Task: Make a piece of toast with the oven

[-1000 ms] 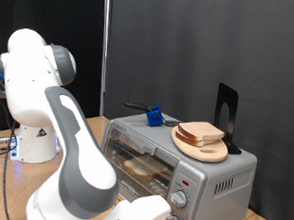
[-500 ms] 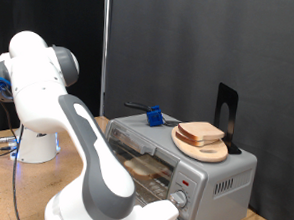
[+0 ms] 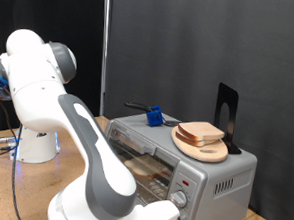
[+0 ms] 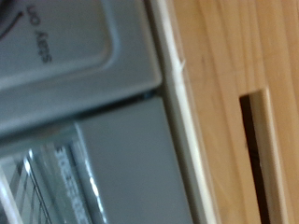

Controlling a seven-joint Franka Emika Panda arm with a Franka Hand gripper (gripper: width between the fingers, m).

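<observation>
Exterior view: the boxy silver-grey toaster oven (image 3: 179, 162) is sitting w/ its glass door facing the view's bottom-left, two pale square pieces of toast (image 3: 202, 131) stacked on a round light-wood plate (image 3: 202, 148) on its top by a small blue object (image 3: 155, 117) and a black upright stand (image 3: 225, 115). The white arm's gripper (image 3: 153, 216) is crowding the oven's front corner at the bottom edge; can't tell how the jaws stand. Wrist view: oven panel (image 4: 70, 51) edge is filling the frame close up, meeting a slotted light wooden surface (image 4: 224, 84); fingers not visible.

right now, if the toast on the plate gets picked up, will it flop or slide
The toast looks thick and flat with a firm crust, so it probably stays stiff and is light. It rests loosely on a smooth wooden plate atop the oven, so a push would likely slide it. Hard pinching may dent it.
</observation>
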